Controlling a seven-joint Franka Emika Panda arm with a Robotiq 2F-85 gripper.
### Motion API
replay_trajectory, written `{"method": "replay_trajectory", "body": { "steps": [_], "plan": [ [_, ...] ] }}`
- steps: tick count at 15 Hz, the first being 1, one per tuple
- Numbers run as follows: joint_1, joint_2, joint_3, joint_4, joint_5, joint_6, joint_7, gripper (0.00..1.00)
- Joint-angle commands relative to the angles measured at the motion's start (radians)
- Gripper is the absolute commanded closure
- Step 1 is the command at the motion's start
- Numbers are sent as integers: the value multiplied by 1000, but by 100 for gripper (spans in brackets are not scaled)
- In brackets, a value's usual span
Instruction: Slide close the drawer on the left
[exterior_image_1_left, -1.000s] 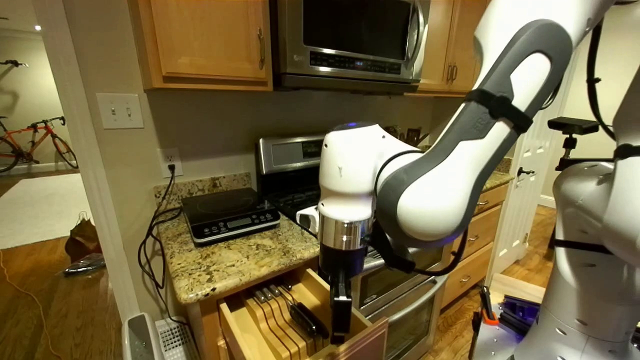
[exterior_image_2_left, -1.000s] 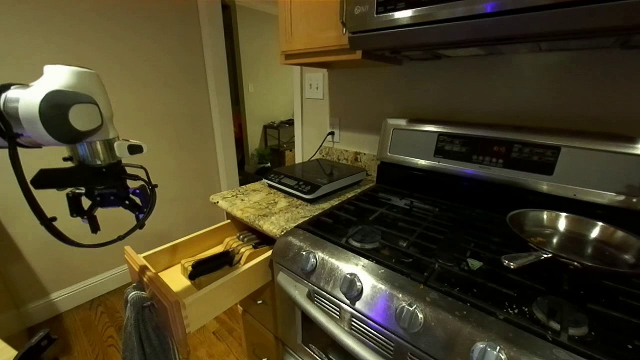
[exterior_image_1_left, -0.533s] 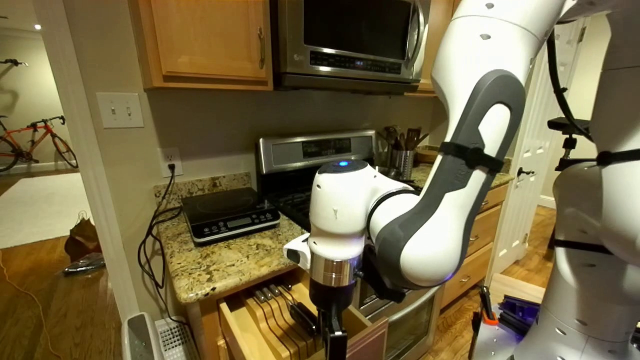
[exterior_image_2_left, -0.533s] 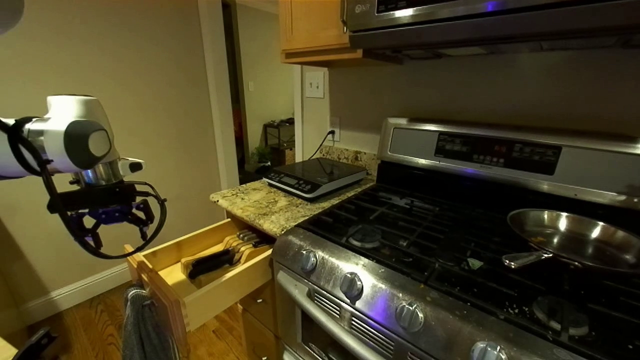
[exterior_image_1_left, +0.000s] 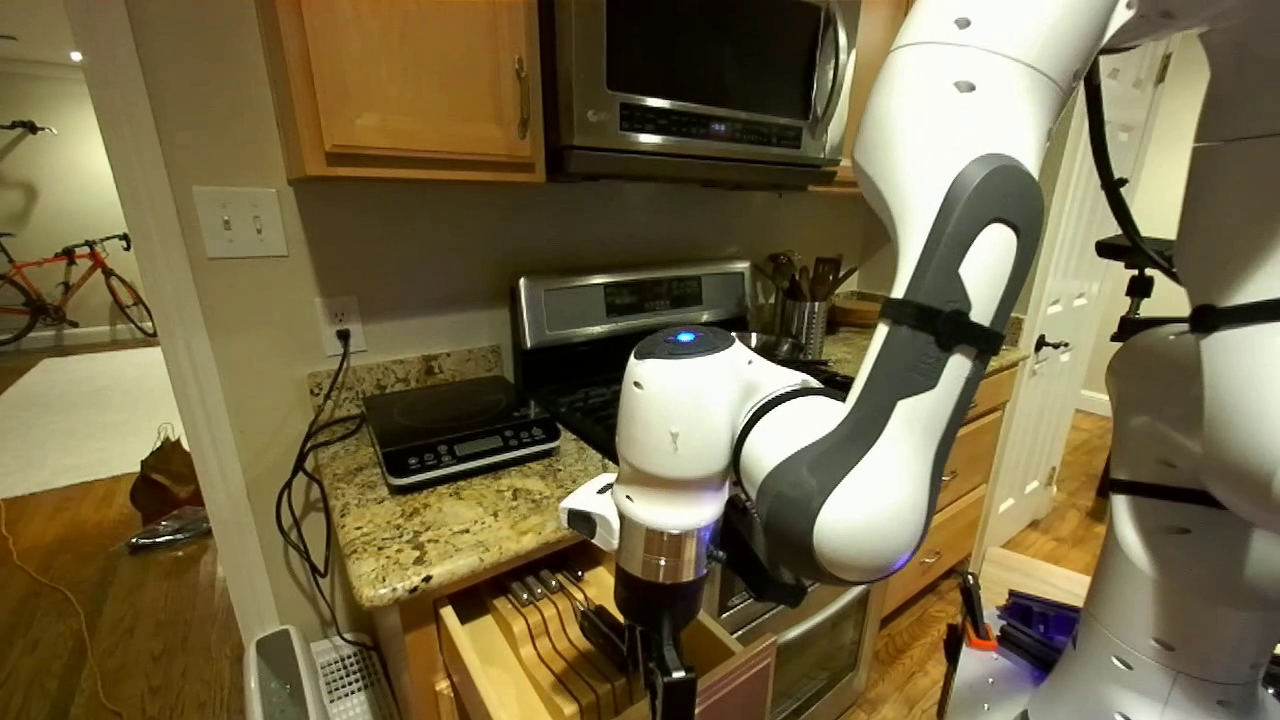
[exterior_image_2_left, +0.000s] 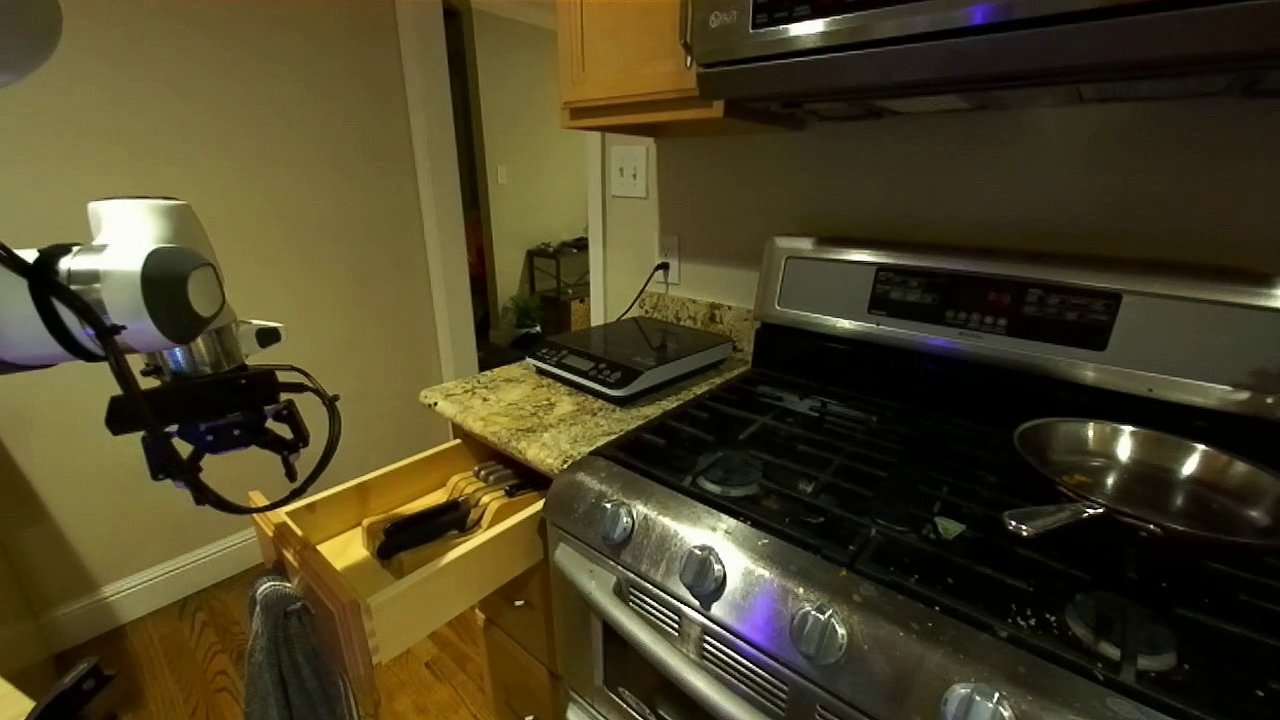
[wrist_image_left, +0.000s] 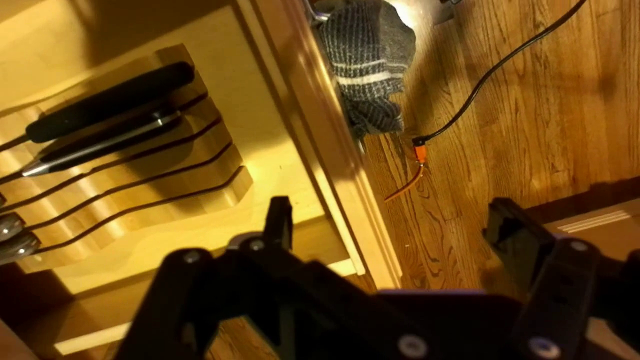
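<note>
A light wood drawer stands pulled out below the counter; its front panel shows in an exterior view (exterior_image_2_left: 315, 590), in an exterior view (exterior_image_1_left: 740, 690) and in the wrist view (wrist_image_left: 345, 175). A wooden knife block (wrist_image_left: 200, 175) with several knives lies inside. My gripper (exterior_image_2_left: 240, 475) is open and empty, above the drawer front. In the wrist view the gripper (wrist_image_left: 390, 215) has one finger over the drawer's inside and the other beyond the front panel, over the floor. It appears apart from the panel. In an exterior view the gripper (exterior_image_1_left: 672, 690) partly hides the panel, and its tips are cut off.
A dark striped towel (exterior_image_2_left: 285, 650) hangs at the drawer front, also in the wrist view (wrist_image_left: 367, 65). The stove (exterior_image_2_left: 690, 570) stands beside the drawer. An induction cooktop (exterior_image_2_left: 630, 355) sits on the granite counter (exterior_image_2_left: 520, 410). A cable (wrist_image_left: 480, 85) lies on the floor.
Over the last second my gripper has come down toward the drawer front and turned somewhat. In the last half second it moved only slightly. The drawer has not moved.
</note>
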Motion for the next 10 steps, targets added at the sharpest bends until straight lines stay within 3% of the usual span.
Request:
{"method": "replay_trajectory", "body": {
  "steps": [1, 5, 10],
  "plan": [
    [11, 101, -39, 43, -134, 78, 0, 0],
    [3, 212, -37, 94, -159, 128, -38, 0],
    [93, 262, -157, 148, -308, 159, -8, 0]
  ]
}}
